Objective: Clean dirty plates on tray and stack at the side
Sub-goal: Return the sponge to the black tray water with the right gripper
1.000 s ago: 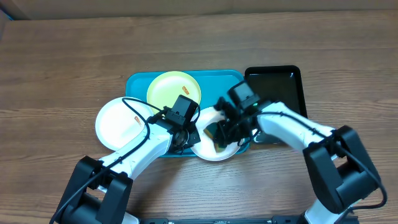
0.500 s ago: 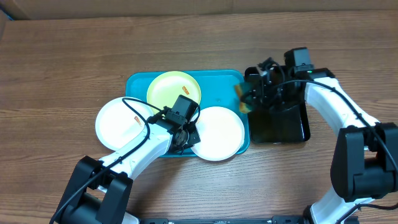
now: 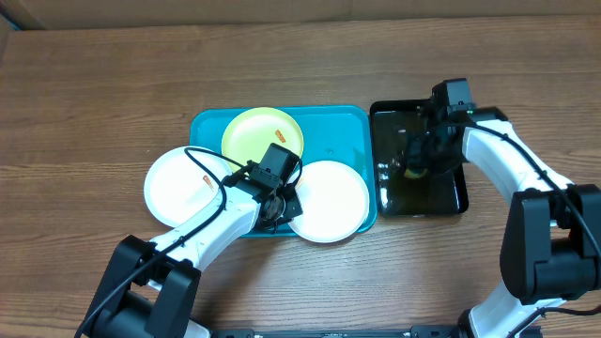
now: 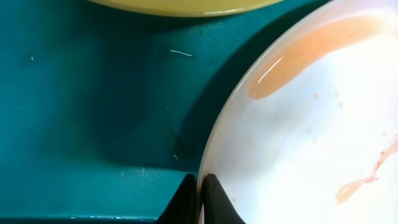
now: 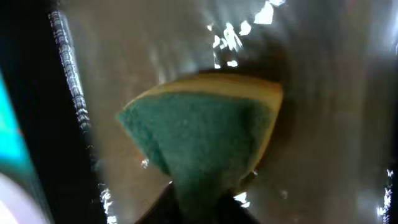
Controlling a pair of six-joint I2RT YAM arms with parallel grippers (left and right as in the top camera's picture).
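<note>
Left end effector (image 4: 199, 190) pinches one of three plates (image 3: 329, 202).

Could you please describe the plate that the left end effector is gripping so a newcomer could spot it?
Start at the turquoise tray mid-table. At its corner nearest the robot, beside the black tray, a white plate overhangs the rim. Unlike the other white plate on the left and the yellow-green plate behind, it has the left end effector pinching its edge.
</note>
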